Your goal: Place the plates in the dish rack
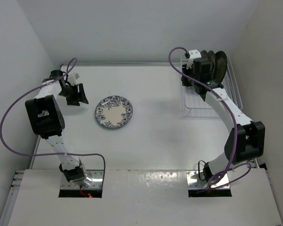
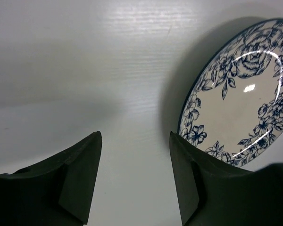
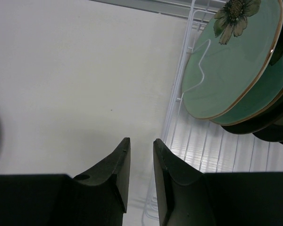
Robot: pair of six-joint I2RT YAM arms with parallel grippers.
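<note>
At the near edge of the desk, the two arm bases sit side by side, and each arm reaches away toward the far edge. Farther in, left of the desk's middle, the white-blue floral plate (image 1: 113, 111) lies flat, face up, alone on the bare surface. Just to its left, close to the left edge of the desk, the left tool (image 1: 78, 94) hangs low with its fingers spread wide and nothing between them. In the left wrist view the plate's flowered rim (image 2: 245, 94) shows beside the right-hand finger (image 2: 184, 179); whether the two touch cannot be told.

Toward the far right corner of the desk stands the dish rack (image 1: 233, 89), a white wire frame. The right tool (image 1: 198, 70) is above the rack's left side, and its fingers are only slightly parted, gripping nothing; in the right wrist view they hang over the rack's left wall (image 3: 177, 103). At the far end of the rack several plates stand on edge, leaning together. The front two are mint green plates (image 3: 231, 61) with a flower, and darker plates (image 3: 273, 129) sit behind them, their number unclear.
</note>
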